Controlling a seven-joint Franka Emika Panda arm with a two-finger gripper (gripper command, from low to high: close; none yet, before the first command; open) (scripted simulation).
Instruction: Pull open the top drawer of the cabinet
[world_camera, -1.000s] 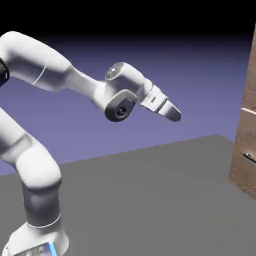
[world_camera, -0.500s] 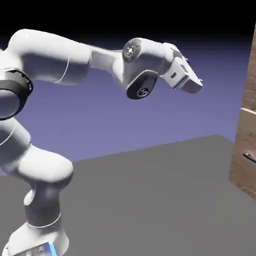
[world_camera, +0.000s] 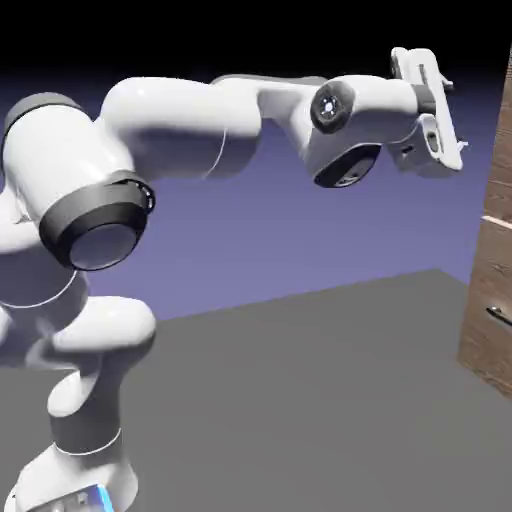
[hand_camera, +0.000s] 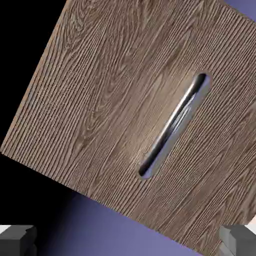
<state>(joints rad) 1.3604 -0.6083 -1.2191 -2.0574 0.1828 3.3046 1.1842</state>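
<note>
From my end, the move turns on how the slim, polished metal bar handle (hand_camera: 174, 125) lies against the line of my 2 fingertips. The white 2-finger gripper (hand_camera: 127, 240) stands spread wide, with nothing between its tips. Ahead of it in the hand view is the brown wood-grain front that I take to be the top drawer (hand_camera: 105, 95), the bar set on its face. The handle falls sideways between the 2 tips, though up the picture from them, and its long axis slants from lower left to upper right, steeper than a half-and-half diagonal. So it is neither square to the closing line nor along it. I'd judge that the hand wants some roll, until the tips sit on the bar's 2 long sides, and then a straight advance. Closing at this slant could catch the bar skewed and let it slip. In the exterior view, the tall, boxy, brown wood-grain cabinet (world_camera: 480, 345) lies to the exterior view's right of the gripper, near but apart from it. The gripper is level with the upper panel, above the pale seam (world_camera: 497, 221), while a small dark metal handle (world_camera: 499, 315) shows on the lower panel. I can't see the upper bar from there, so the hand view must guide the reach.
</note>
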